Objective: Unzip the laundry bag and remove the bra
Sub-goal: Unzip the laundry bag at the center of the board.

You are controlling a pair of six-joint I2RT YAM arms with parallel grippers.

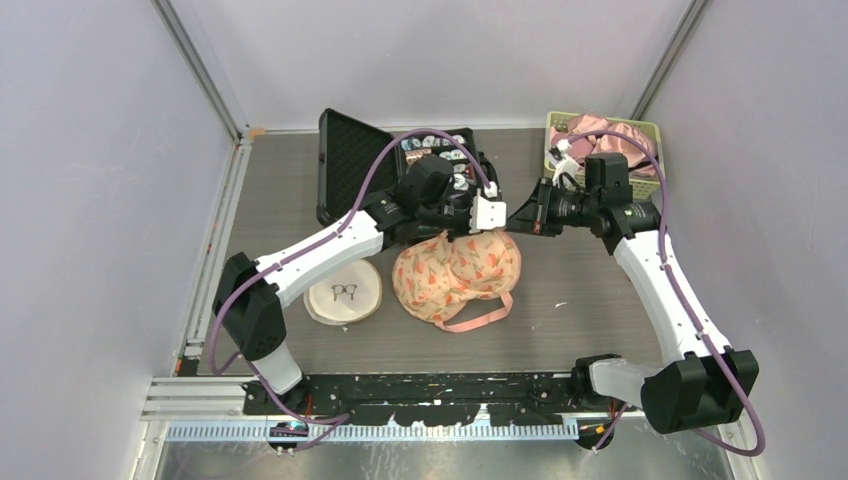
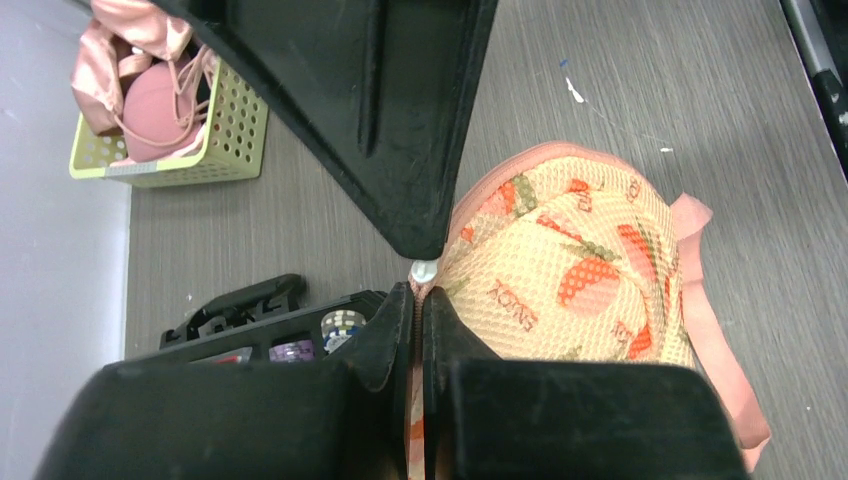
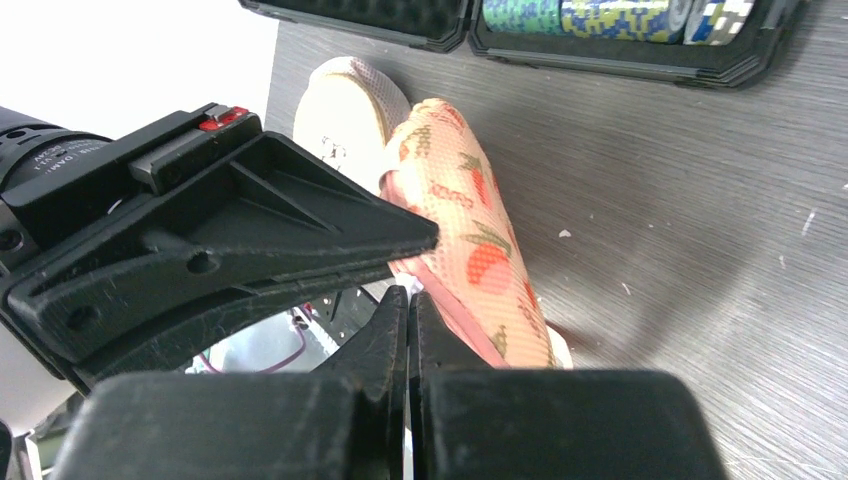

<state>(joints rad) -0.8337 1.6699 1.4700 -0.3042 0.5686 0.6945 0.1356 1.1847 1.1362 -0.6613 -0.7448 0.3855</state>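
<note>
The grey table has the laundry bag above its middle, a peach fruit-print mesh bag held up by its far edge with its longer side running left to right. The bra is presumably inside, since nothing of it shows through the mesh. An open black case stands just behind the bag, a white mesh pouch lies just beside it on the left, and a green basket sits well apart in the far right corner. Both arms meet at one spot on the bag's far edge, so neither is nearer, and the bag's body hangs from there toward the arm bases. The left gripper has its jaws closed on the bag's edge, with printed fabric showing between them. The right gripper has its jaws closed too, tip to tip with the left. The small white zipper pull sits right at those tips and looks pinched by the right, though the contact is too small to be sure. From there the pink zipper seam curves around the bag's rim toward the robot's right. That is also the open side: bare table lies to the right of the bag and in front of it, while the case crowds the back.
</note>
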